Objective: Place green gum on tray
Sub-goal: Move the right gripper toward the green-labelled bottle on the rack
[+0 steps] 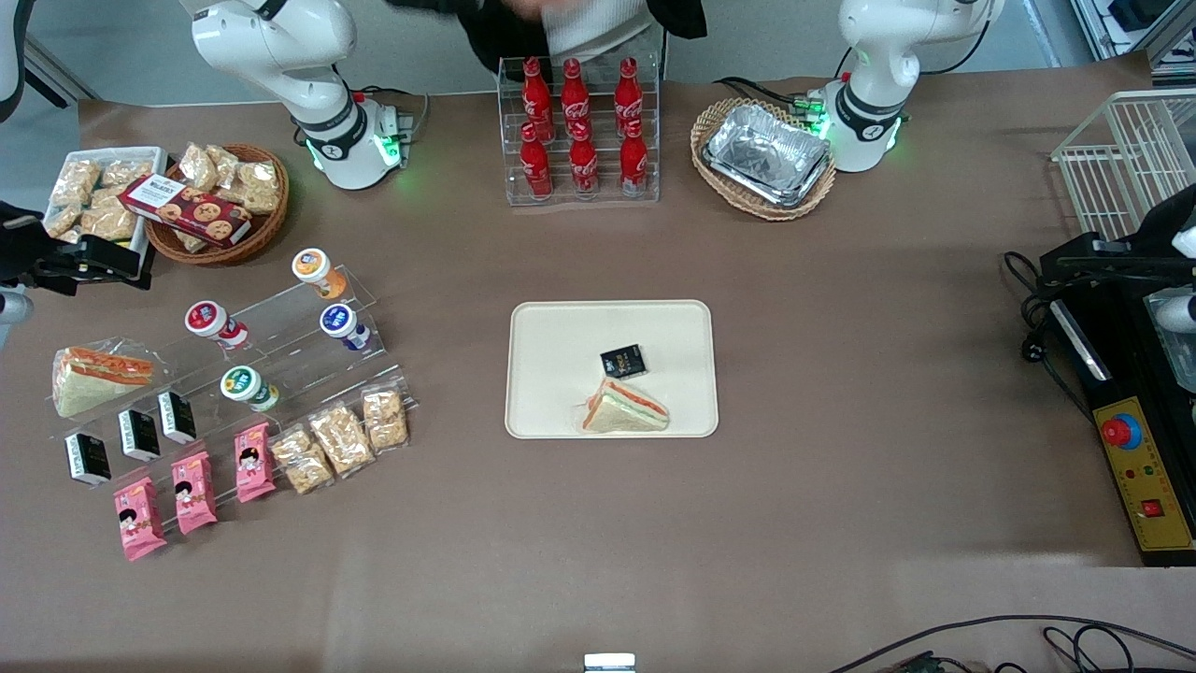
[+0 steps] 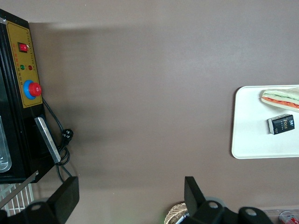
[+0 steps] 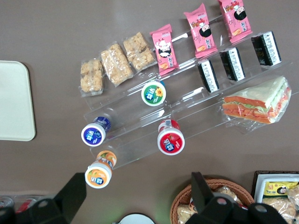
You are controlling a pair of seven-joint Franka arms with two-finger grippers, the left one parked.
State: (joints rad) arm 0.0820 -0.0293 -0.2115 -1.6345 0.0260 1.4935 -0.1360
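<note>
The green gum (image 1: 245, 385) is a small white bottle with a green-rimmed lid. It lies on the middle step of a clear acrylic rack and also shows in the right wrist view (image 3: 153, 93). The cream tray (image 1: 561, 327) sits mid-table and holds a wrapped sandwich (image 1: 626, 409) and a small black packet (image 1: 623, 360). Its corner shows in the right wrist view (image 3: 14, 102). My gripper (image 1: 89, 260) hangs high at the working arm's end of the table, near the snack basket. It is open and empty (image 3: 138, 189), well apart from the gum.
On the rack are red-lidded (image 1: 207, 320), blue-lidded (image 1: 341, 322) and orange-lidded (image 1: 313, 266) bottles, with black packets, pink packets and snack bars nearer the camera. A wicker snack basket (image 1: 220, 201), a cola rack (image 1: 579, 131) and a foil tray in a basket (image 1: 766, 154) stand farther back.
</note>
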